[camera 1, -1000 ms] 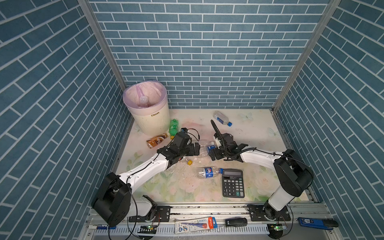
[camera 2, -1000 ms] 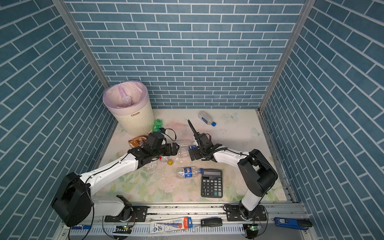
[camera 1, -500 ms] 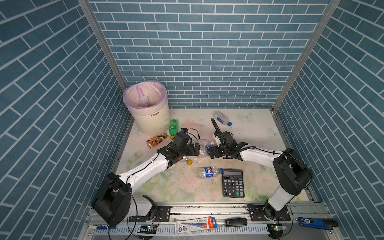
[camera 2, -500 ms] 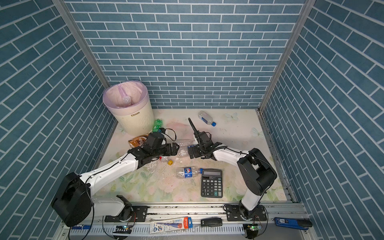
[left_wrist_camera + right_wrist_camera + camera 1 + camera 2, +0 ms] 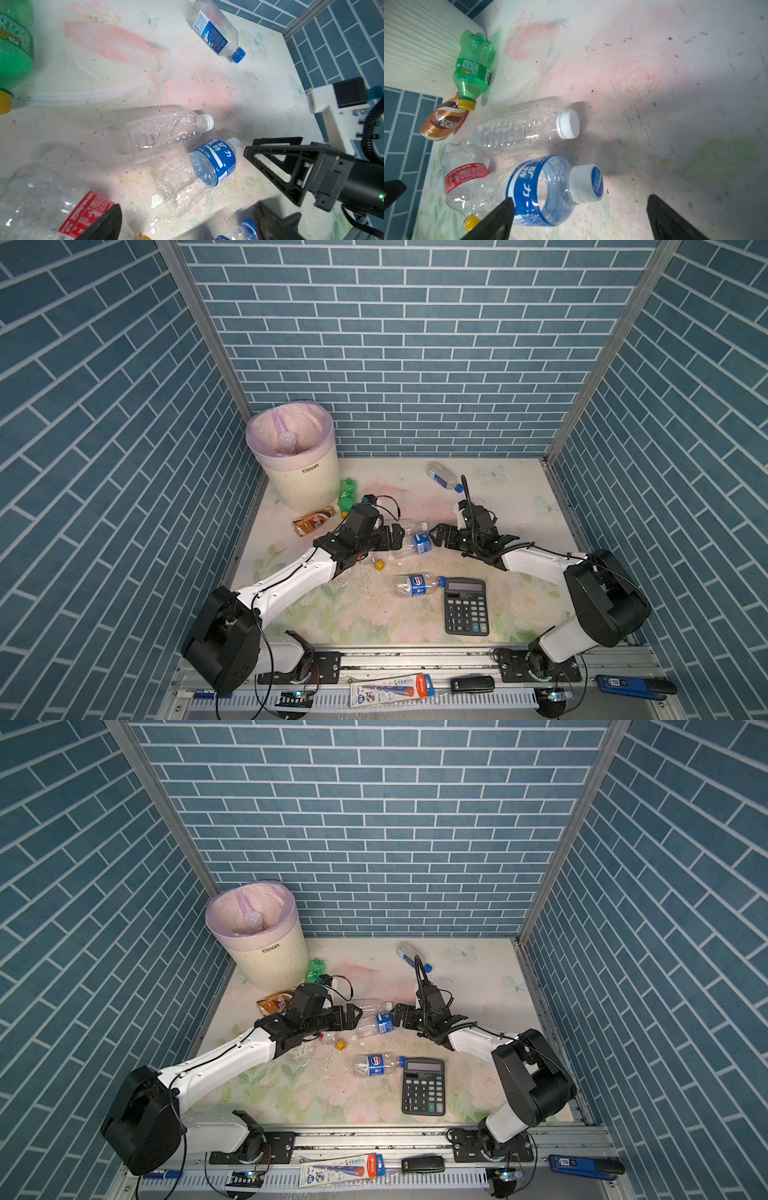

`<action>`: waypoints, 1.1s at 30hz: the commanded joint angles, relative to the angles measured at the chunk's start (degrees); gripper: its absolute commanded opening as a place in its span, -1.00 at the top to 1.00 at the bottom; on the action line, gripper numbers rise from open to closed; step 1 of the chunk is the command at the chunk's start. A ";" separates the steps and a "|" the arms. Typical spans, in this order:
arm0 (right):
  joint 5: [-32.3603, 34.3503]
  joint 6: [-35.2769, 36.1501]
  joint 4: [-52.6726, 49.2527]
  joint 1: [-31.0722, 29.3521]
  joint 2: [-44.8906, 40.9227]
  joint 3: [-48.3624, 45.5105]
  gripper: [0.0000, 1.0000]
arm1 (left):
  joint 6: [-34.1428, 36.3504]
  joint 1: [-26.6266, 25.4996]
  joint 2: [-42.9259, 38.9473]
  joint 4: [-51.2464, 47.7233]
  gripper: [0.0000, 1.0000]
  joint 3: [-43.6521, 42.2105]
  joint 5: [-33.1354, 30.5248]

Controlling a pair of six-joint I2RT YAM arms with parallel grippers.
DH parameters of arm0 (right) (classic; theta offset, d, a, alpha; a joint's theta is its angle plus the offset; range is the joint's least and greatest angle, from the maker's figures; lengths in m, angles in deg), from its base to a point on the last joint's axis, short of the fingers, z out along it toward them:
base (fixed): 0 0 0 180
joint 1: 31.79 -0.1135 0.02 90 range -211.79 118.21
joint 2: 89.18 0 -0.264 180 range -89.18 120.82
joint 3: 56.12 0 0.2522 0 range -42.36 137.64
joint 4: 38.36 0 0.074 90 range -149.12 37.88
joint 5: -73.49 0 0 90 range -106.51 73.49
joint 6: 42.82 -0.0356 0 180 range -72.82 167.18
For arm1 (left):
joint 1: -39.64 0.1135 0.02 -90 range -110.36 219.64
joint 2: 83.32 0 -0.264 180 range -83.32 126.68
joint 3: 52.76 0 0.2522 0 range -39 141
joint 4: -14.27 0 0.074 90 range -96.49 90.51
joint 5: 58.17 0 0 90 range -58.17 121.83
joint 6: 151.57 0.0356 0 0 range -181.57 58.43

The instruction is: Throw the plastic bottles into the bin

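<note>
Your blue-banded bottle [image 5: 420, 542], crumpled clear plastic with its cap on, lies midway on the floral bench [image 5: 519, 506] just beside a bare ribbed bottle [image 5: 409, 526]. The left fingers [image 5: 104, 224] and right fingers [image 5: 496, 222] flank the pair, both spread wide, gripping nothing. Nearer you, a Pepsi bottle [image 5: 417, 585] lies by the black calculator [image 5: 466, 605]. The green bottle [image 5: 347, 491] and brown bottle [image 5: 316, 521] lie beside the ribbed cream bin [image 5: 305, 485], far left; a binned bottle [image 5: 287, 441] stands in its pink liner.

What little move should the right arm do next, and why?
Probably ease the right gripper forward around the blue-label bottle, then close. Its jaws stand open, the bottle's capped end lies just ahead between them, and nothing is held yet.
</note>
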 commanded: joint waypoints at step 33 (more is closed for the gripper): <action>-7.14 -23.04 26.59 0.34 9.65 -8.79 -0.39 | -2.20 -4.35 6.06 3.24 -0.99 1.69 1.85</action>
